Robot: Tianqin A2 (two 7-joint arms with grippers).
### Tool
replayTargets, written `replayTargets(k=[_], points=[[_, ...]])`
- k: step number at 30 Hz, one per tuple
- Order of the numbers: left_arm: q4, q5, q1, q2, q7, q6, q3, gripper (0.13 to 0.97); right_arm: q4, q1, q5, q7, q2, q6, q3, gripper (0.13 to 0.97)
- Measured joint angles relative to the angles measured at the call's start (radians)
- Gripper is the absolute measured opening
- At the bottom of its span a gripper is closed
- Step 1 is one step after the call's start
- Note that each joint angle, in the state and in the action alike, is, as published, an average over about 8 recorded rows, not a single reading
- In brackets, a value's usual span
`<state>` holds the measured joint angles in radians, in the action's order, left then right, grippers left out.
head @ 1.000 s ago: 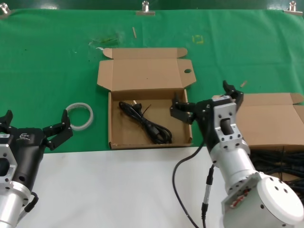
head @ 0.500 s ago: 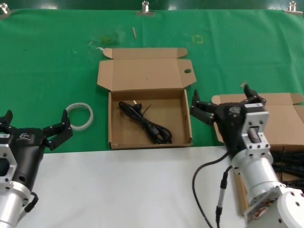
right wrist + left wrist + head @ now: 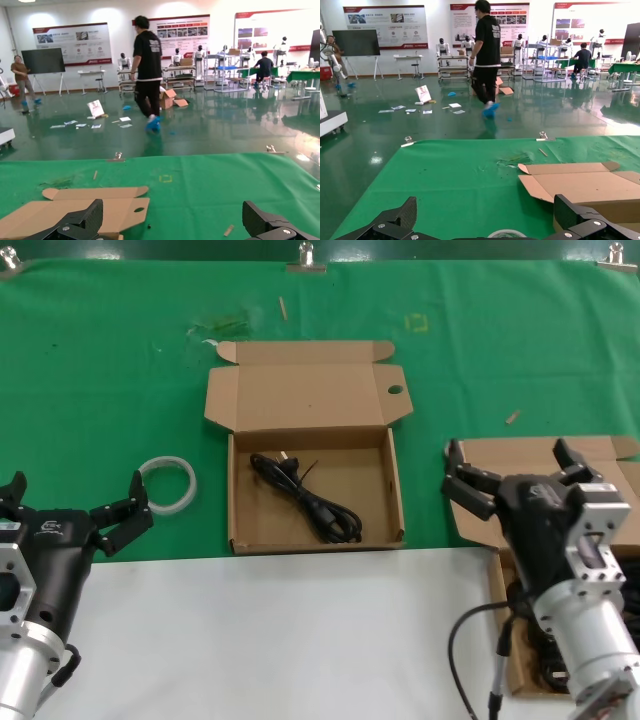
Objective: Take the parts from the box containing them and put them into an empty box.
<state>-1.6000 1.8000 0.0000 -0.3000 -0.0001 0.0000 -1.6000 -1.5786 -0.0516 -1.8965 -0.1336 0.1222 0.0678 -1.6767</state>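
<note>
The box with a round hole in its lid (image 3: 310, 398) lies open at the table's middle, and one black cord (image 3: 305, 502) rests inside it. At the right edge stands the other brown box (image 3: 530, 458), its lid open. My right arm hides much of it, with more black cords (image 3: 630, 585) showing beside the arm. My right gripper (image 3: 510, 465) hovers open over that box's lid, holding nothing. The right wrist view looks past its open gripper (image 3: 172, 216) at the holed lid (image 3: 75, 210). My left gripper (image 3: 75, 495) waits open at the lower left.
A white ring (image 3: 167, 483) lies on the green cloth between my left gripper and the centre box; it also shows in the left wrist view as a ring (image 3: 506, 233). A small scrap (image 3: 512, 417) lies behind the right box. A white table strip (image 3: 280, 640) runs along the front.
My right arm has swung right, from the centre box's right wall to above the right box's lid, fingers open throughout. The left arm has not moved.
</note>
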Motion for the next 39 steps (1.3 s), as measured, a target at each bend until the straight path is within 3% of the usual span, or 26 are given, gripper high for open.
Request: replayTargets(k=[8, 39], points=[[0.0, 0.0, 0.0, 0.0, 0.0, 0.0, 0.0, 0.965, -0.014, 0.033, 0.062, 0.086, 0.0, -0.043, 0.049, 0.966], [0.0, 0.0, 0.0, 0.0, 0.0, 0.0, 0.0, 0.965, -0.014, 0.035, 0.065, 0.089, 0.0, -0.045, 0.051, 0.966]])
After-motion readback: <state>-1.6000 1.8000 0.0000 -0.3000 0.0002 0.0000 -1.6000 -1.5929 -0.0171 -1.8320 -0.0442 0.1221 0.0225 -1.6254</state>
